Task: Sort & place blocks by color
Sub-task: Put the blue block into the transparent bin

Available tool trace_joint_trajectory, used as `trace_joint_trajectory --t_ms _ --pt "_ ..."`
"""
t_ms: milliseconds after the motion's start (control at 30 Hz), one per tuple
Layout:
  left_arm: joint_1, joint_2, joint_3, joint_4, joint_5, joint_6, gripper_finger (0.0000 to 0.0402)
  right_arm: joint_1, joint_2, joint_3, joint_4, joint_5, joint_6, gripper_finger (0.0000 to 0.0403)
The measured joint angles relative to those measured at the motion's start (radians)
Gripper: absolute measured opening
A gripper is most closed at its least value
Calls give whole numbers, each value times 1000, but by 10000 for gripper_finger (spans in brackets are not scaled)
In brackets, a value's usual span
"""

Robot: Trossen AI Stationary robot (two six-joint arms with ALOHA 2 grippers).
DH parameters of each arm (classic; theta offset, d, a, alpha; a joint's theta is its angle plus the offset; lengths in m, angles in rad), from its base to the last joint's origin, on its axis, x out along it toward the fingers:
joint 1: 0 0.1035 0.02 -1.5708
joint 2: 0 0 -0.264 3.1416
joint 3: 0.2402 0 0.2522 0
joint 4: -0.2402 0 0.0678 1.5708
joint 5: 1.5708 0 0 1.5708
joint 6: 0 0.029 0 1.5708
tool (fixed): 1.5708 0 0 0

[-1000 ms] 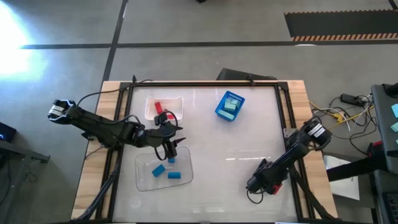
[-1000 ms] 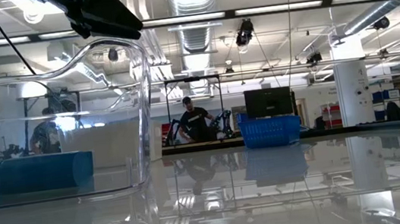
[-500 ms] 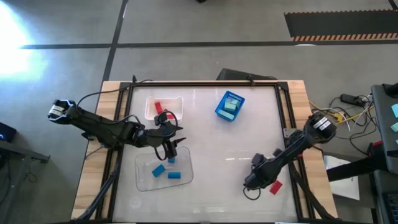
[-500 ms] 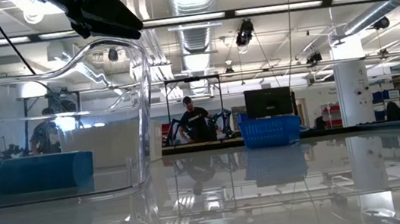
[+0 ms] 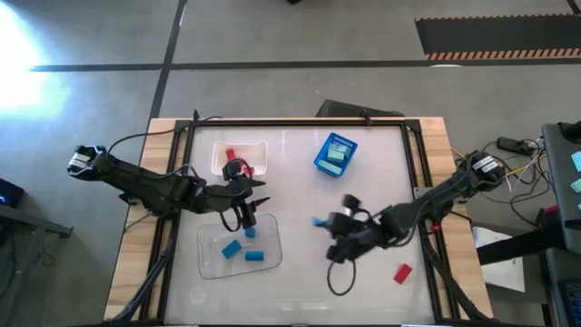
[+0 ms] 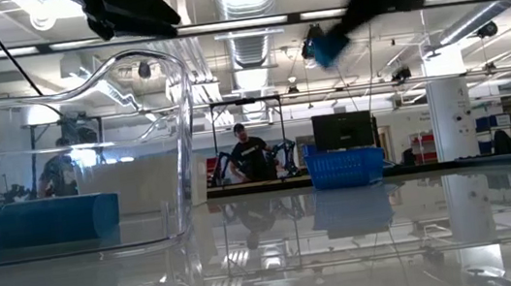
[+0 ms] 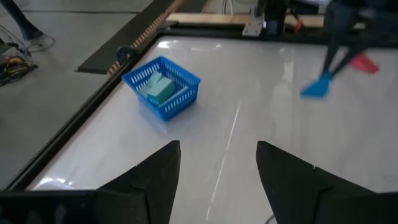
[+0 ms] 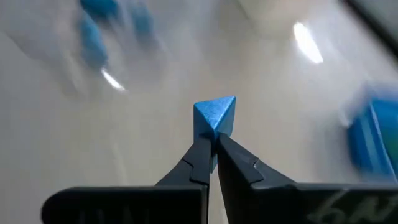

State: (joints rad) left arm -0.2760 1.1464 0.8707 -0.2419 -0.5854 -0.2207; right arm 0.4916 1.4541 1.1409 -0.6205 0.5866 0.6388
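My right gripper [image 5: 323, 222] hangs over the middle of the table, shut on a small blue wedge block [image 8: 214, 114], which also shows in the low view [image 6: 326, 51]. My left gripper [image 5: 248, 218] hovers open over the far edge of the clear tray [image 5: 207, 259], with nothing between its fingers [image 7: 158, 177]. Blue blocks [image 5: 231, 247] lie in that tray. A red block [image 5: 402, 272] lies flat on the table near the right front. Red blocks [image 5: 230, 154] lie in the white tray [image 5: 257, 145]. Teal blocks [image 7: 158, 88] lie in the blue bin [image 5: 335, 154]. My right gripper pinches the blue wedge block by its near edge [image 8: 210, 134] between its two fingertips. The fingers slant down, coming from the table's right side. The block sticks out beyond the fingertips and is lifted clear of the table.
The clear tray's wall [image 6: 179, 152] fills the near left of the low view. Open tabletop lies between the clear tray and my right gripper. A black frame [image 5: 418, 163] runs along the table's edges. People stand far off in the room [image 6: 249, 153].
My right gripper has risen from the table's right front and swung toward the left, to the table's middle, turning as it went. It carries the blue wedge block, now lifted clear. The red block stays on the table where the gripper was.
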Motion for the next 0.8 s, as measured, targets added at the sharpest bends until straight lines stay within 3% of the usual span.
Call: trace_joint_trajectory --t_ms 100,167,333,567,800 --pt "0 -33 0 1 0 1 195 -52 0 -23 305 -35 -269 8" --pt "0 -55 0 1 0 15 195 -91 14 -32 478 -119 -414 8" --pt "0 -111 -4 -2 0 27 195 -191 81 -15 716 -360 -568 8" --pt "0 -178 -13 -2 0 48 195 -275 249 159 694 -566 -657 8" --pt "0 -218 -13 -1 0 71 195 -289 436 401 501 -587 -748 8"
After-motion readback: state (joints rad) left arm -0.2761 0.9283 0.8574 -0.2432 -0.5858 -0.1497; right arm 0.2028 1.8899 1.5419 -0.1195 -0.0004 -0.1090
